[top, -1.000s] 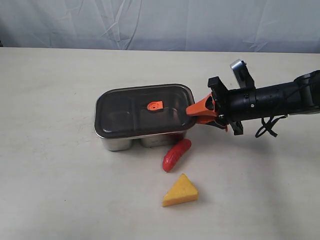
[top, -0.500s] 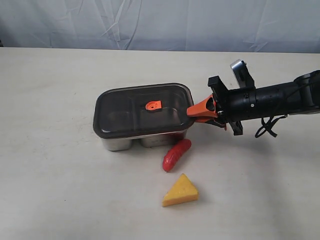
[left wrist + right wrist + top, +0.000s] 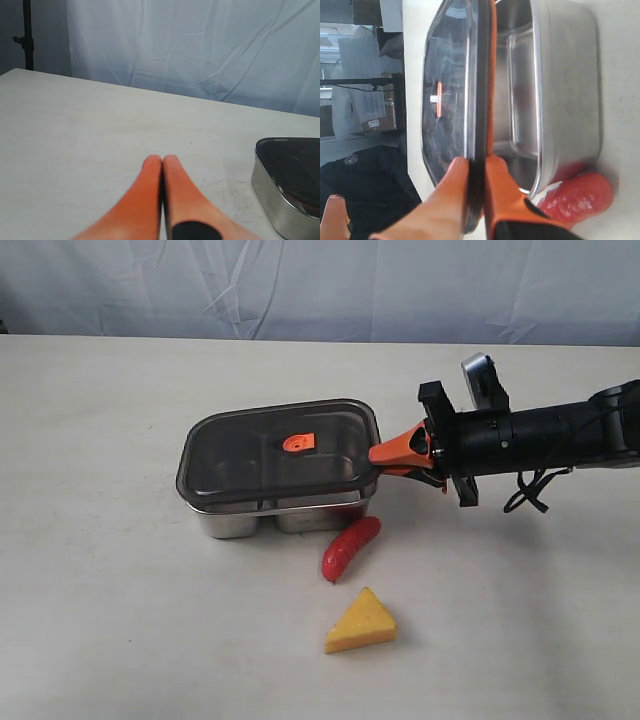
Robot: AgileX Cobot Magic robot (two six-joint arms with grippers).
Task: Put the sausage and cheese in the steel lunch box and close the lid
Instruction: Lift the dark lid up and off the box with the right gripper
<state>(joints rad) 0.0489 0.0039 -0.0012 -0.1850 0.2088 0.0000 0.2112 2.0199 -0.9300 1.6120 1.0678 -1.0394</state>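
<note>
- Step in hand: opening. The right fingers are pinched shut on the short edge of the lid, one above it and one below.
- The right wrist view shows the lid raised clear of the steel lunch box at the gripped end, with a gap to the rim. Whether its far end rests on the box I cannot tell.
- Both compartments of the box look bare.
- The sausage lies on the tabletop just beside the box's long wall, at the corner nearest the right fingers, possibly touching it.
- The cheese sits beyond the sausage on that same side, well apart from the box.
- The left fingers are pressed together on nothing, hovering above the tabletop off the box's other short end.
- Next, as I judge it: carry the lid away from the box and set it down off the food. Then release it and go for the sausage, which calls for a careful approach so close to the steel wall.
</note>
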